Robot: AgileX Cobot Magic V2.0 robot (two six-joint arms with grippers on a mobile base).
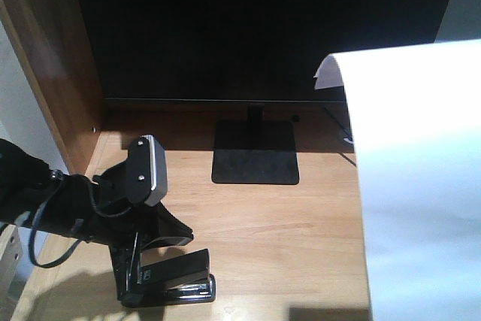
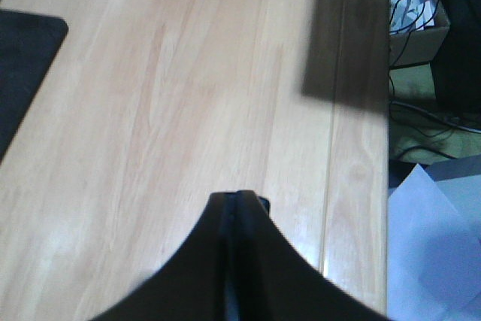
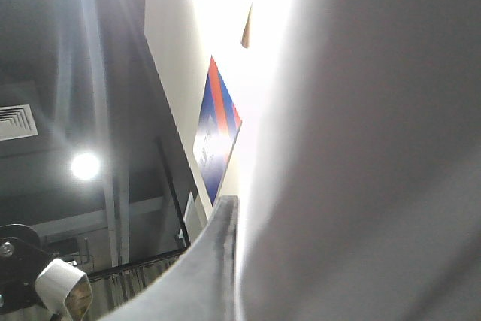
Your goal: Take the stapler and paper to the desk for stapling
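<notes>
The black stapler [image 1: 188,276] is resting on the light wood desk [image 1: 301,223], near its front left. My left gripper [image 1: 144,280] is shut empty close to it. In the left wrist view the left gripper [image 2: 239,197] has its black fingers pressed together, and only a sliver of the stapler [image 2: 262,203] pokes out beside their tips. The white paper [image 1: 421,186] hangs upright at the right, hiding the right arm. In the right wrist view the paper [image 3: 361,171] presses against the one visible finger of my right gripper [image 3: 234,208]. The other finger is hidden behind the sheet.
A large black monitor [image 1: 255,28] fills the back of the desk on a square stand [image 1: 255,154]. A brown side panel [image 1: 52,58] closes the left side. Past the desk edge [image 2: 387,186] are cables and a box [image 2: 417,20].
</notes>
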